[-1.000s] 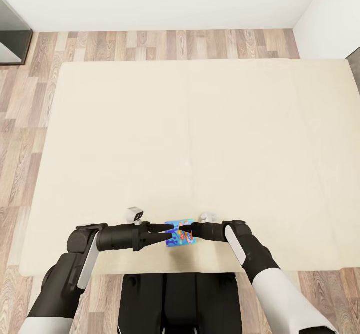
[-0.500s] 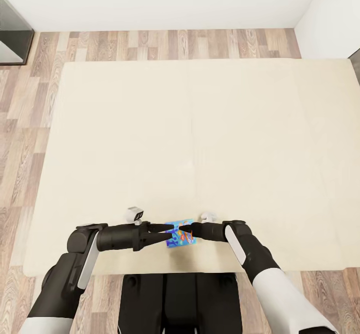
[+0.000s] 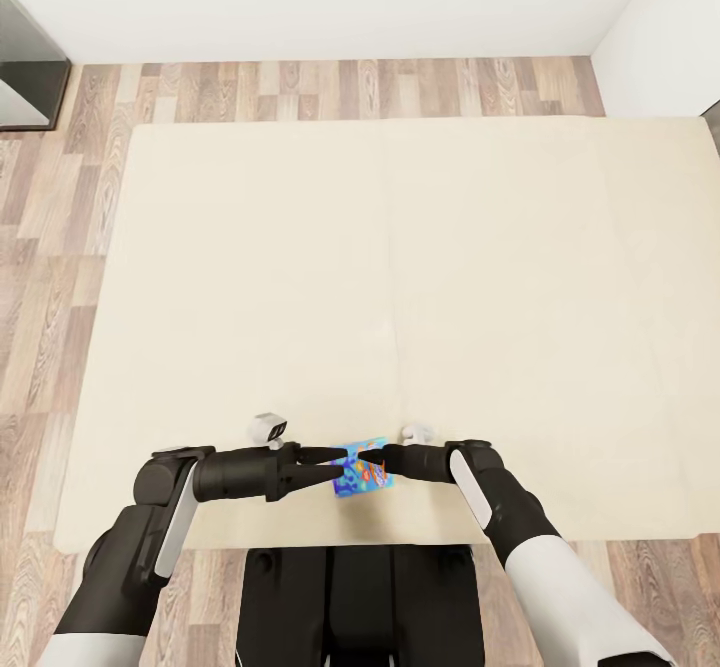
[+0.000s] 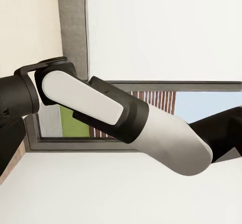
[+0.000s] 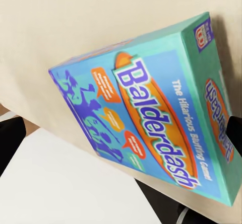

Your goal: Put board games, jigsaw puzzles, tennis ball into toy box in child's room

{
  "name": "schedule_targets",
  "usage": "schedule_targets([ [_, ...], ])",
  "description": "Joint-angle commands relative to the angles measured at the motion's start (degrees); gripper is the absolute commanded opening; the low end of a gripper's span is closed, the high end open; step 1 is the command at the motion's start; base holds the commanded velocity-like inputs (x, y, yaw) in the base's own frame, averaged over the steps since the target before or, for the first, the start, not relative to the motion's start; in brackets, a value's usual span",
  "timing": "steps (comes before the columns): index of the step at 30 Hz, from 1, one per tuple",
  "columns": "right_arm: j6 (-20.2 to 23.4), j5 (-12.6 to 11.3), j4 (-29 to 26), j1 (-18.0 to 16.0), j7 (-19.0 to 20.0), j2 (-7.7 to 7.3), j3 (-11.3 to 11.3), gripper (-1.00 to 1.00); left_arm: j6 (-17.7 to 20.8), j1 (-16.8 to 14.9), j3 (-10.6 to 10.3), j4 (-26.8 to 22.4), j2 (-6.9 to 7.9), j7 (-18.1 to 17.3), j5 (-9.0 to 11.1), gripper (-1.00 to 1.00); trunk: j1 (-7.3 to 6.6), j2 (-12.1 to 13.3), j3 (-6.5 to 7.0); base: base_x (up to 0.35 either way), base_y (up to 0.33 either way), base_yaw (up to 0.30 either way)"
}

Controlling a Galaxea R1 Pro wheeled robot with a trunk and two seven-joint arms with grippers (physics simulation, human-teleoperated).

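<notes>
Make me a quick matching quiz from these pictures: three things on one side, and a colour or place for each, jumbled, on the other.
Things:
1. Balderdash board game
2. bed
3. floor

Descriptions:
A. plain cream, wide, under the arms
B. wood planks, around the bed
C. blue-green box between the left gripper and right gripper

Pairs: 1-C, 2-A, 3-B
</notes>
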Motion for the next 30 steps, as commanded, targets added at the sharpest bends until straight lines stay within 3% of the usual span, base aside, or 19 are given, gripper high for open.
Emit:
schedule_targets([
  [1,0.29,-0.04,-0.05,-0.01,0.05,0.01,-0.04,1.0,0.6,-0.01,-0.01,0.0,0.02,-0.15,0.07,1.0,0.03,-0.09,-0.06,0.0,0.042,0.0],
  [30,0.29,-0.06,-0.05,-0.01,-0.07,0.01,-0.05,1.0,0.65,-0.01,-0.01,0.0,0.02,-2.97,-0.01,1.0,0.03,-0.09,-0.06,0.0,0.035,0.0],
])
